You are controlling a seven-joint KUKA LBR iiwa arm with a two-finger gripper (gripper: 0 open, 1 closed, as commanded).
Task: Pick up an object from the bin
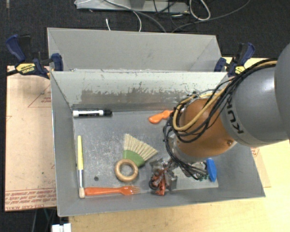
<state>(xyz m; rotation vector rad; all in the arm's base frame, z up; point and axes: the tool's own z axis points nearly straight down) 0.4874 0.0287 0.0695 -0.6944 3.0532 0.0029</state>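
Grey metal bin (pixel 101 134), with the KUKA arm (pixel 261 110) reaching in from the right: we are counting eight loose things on its floor, one of each kind.

The gripper (pixel 162 177) is hanging low near the front wall, right of centre, directly over one small red and dark thing (pixel 158 183) lying at the front edge of the floor. We cannot tell whether the gripper is apart, together or clamped on that thing.

Just to its left, one wooden ring (pixel 126 170) is lying flat, with one green-handled brush (pixel 139 151) fanning its pale bristles just behind the ring. One blue piece (pixel 211 169) is showing just to the gripper's right, partly under the arm's cables.

Along the front, one orange plastic fork (pixel 111 191) is lying with its tines pointing towards the gripper. Its handle end is meeting the lower end of one pale yellow stick (pixel 79 161), which is running along the left wall.

Well apart from these, at the back, one black-and-white marker (pixel 92 113) is lying crosswise. One orange piece (pixel 159 117) is peeking out beside the arm's wrist.
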